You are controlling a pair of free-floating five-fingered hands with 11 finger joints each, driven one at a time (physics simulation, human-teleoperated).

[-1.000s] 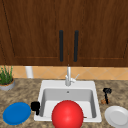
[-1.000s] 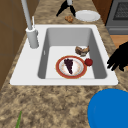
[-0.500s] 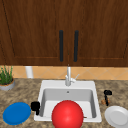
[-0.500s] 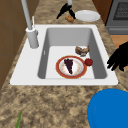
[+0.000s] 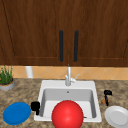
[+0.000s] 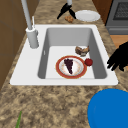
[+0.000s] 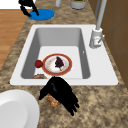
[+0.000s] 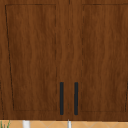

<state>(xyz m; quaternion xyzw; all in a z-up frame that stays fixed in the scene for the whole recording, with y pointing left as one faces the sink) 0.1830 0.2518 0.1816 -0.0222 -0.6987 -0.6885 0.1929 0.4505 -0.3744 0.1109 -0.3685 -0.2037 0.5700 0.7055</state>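
1. My right hand (image 7: 60,93) is hovering over the tabletop (image 7: 100,105) just right of the sink (image 7: 105,75), fingers drooping loosely downward and gripping nothing.
2. Beneath that hand, a small brown piece of food (image 7: 53,102) is lying on the tabletop, just beside the white plate (image 7: 15,110); I cannot tell whether my fingers are touching it.
3. My left hand (image 5: 35,106) is hanging at the sink's left edge, next to the blue plate (image 5: 16,113), fingers relaxed and pointing down.
4. Inside the sink basin, an orange-rimmed plate (image 6: 71,67) is carrying a dark purple bunch of grapes (image 6: 68,65).
5. A red apple (image 6: 88,62) is sitting in the basin, touching that plate's rim, with a brownish lump of food (image 6: 82,50) just beyond it.
6. A red ball (image 5: 67,114) is looming in the foreground of the front view.
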